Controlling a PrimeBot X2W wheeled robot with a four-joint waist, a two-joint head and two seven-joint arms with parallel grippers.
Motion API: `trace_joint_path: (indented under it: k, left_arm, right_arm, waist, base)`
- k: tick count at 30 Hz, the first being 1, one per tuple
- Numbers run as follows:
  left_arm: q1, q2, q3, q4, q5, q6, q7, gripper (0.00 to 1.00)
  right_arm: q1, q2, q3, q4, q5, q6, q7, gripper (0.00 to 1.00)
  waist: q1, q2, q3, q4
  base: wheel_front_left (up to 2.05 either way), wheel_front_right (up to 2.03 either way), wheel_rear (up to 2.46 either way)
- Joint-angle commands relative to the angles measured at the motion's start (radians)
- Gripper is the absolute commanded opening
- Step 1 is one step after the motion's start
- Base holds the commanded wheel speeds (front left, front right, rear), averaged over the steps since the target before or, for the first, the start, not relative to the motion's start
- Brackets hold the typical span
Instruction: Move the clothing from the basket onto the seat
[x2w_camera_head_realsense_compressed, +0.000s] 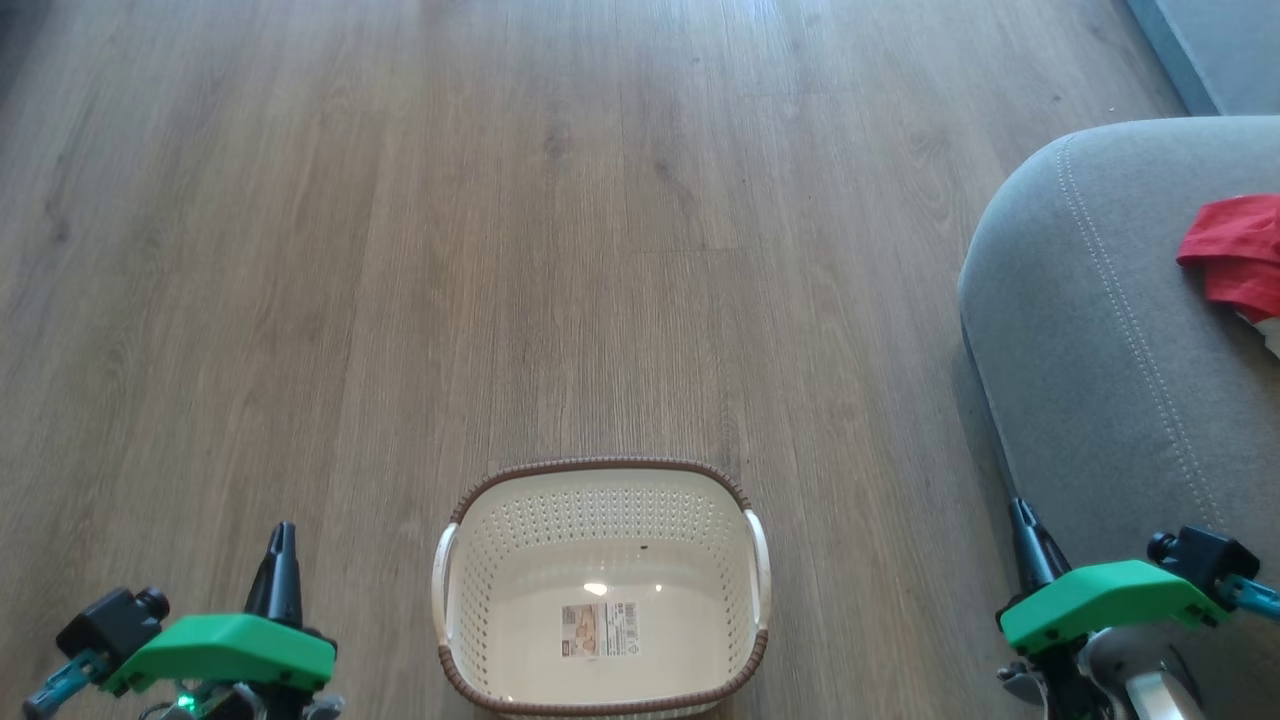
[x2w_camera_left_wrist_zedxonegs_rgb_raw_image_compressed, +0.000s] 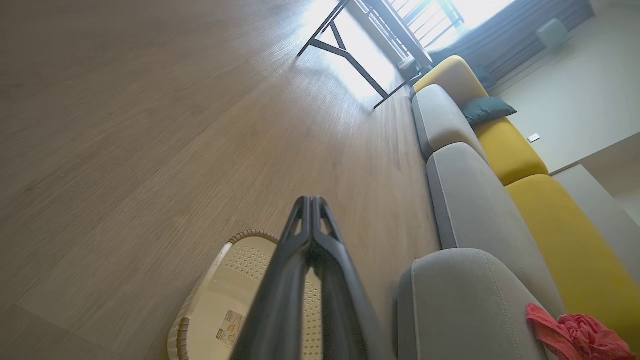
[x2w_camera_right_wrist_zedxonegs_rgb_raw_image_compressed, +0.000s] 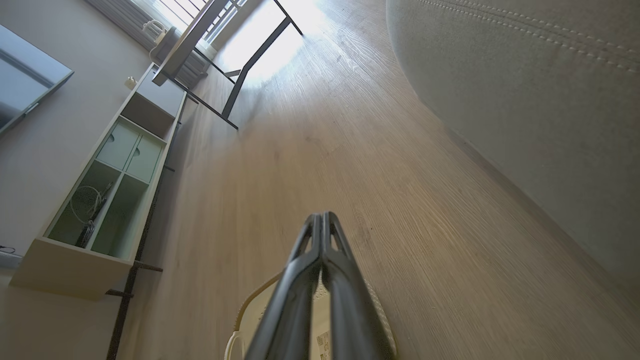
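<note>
Two pincers, both pressed closed and empty: left pincer (x2w_camera_left_wrist_zedxonegs_rgb_raw_image_compressed: 311, 201), right pincer (x2w_camera_right_wrist_zedxonegs_rgb_raw_image_compressed: 324, 216). The basket (x2w_camera_head_realsense_compressed: 600, 466) holds just its label (x2w_camera_head_realsense_compressed: 598, 630). Red clothing (x2w_camera_head_realsense_compressed: 1235, 250) lies bunched on the seat (x2w_camera_head_realsense_compressed: 1090, 320). Probably light and limp; best pinched at a raised fold.

head view: soft red fabric clothing (x2w_camera_head_realsense_compressed: 1235, 250) cut by the right edge | oval cream perforated plastic basket (x2w_camera_head_realsense_compressed: 600, 465), near rim cut by the bottom edge | its bottom label (x2w_camera_head_realsense_compressed: 598, 630) too small for us to read | left wrist view: our dark left claw (x2w_camera_left_wrist_zedxonegs_rgb_raw_image_compressed: 311, 200) hides part of the basket
</note>
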Motion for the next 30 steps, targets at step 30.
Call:
trace_joint_path:
  k: [30]
  left_arm:
    - [-0.087, 0.008, 0.028, -0.07, -0.36, -0.005, 0.089, 0.0]
  right_arm:
    - [-0.058, 0.015, -0.071, -0.064, 0.328, 0.005, 0.09, 0.0]
  waist:
    - [0.0, 0.0, 0.004, 0.007]
  base:
    - [0.0, 0.0, 0.0]
